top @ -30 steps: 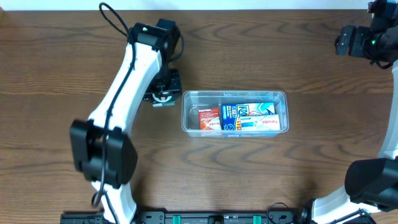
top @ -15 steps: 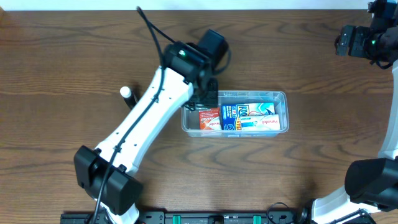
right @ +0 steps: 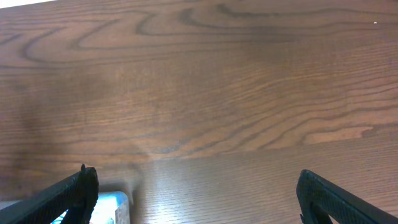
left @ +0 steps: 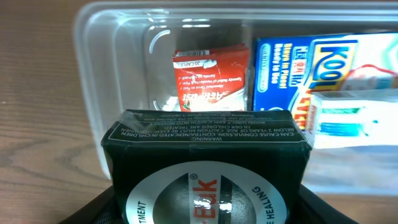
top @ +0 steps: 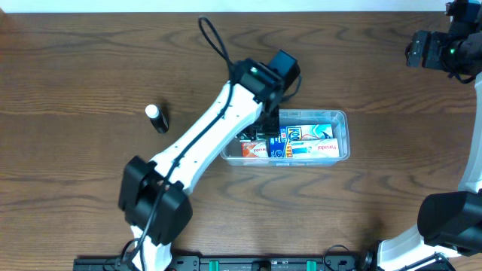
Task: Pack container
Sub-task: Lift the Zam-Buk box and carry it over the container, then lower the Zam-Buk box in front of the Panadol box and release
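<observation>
Table (top: 75, 60): dark brown wood grain, carrying everything in the scene.
Left arm (top: 203, 135): white with black joints, it reached from 7 o'clock of the overhead view up to the container's 9 o'clock end.
Container (top: 340, 117): a clear, shallow tub with rounded corners stood near the table's centre, long side running from 9 to 3 o'clock.
Right gripper (right: 196, 190): its jaws were spread wide and held nothing. It hung over bare wood at about 2 o'clock of the container, well apart from it.
Left gripper (left: 205, 208): it was pinching the black box from both sides above the container's 9 o'clock end.
Blue box (left: 292, 62): it lay flat inside the container, at the middle.
White box (left: 354, 118): with red and teal print, it lay inside on top of the blue box, toward 3 o'clock.
Red box (left: 208, 81): it lay flat inside, at the 9 o'clock end.
Black box (left: 205, 143): it had white warning text on top and a silver round label on its face. Whether it touched the container's wall could not be told.
Small tube (top: 157, 118): black with a white cap, it lay on the table at 9 o'clock of the container, well apart.
</observation>
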Tool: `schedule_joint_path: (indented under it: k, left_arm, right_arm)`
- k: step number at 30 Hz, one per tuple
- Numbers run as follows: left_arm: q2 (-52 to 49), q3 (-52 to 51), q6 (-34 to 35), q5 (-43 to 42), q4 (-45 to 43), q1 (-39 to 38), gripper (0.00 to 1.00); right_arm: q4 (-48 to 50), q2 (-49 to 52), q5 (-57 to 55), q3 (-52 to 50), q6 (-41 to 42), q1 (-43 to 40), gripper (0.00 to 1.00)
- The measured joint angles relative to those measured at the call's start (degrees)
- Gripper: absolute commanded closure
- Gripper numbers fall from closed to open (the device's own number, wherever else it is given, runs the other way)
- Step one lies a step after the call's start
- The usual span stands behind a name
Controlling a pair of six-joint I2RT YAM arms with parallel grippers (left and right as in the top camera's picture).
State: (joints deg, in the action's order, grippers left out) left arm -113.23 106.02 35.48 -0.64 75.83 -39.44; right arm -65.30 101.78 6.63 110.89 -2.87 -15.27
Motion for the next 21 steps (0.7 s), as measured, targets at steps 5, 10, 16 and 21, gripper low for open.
schedule_joint_path:
  k: [5,10,16,21]
  left_arm:
    - [-3.3,-0.2,0.5,0.0,-0.3,-0.1,0.37]
    - [-5.0,-0.7,0.7,0.0,-1.0,-0.1,0.37]
    - [-5.2,-0.7,1.8,0.0,-2.8,-0.1,0.37]
    - [-5.2,-2.5,2.1,0.0,-4.2,-0.1,0.37]
  right_arm:
    - [0.0,0.0,0.0,0.0,0.0,0.0,0.01]
    - [0.0,0.0,0.0,0.0,0.0,0.0,0.01]
    - [0.0,0.0,0.0,0.0,0.0,0.0,0.01]
    - [0.0,0.0,0.0,0.0,0.0,0.0,0.01]
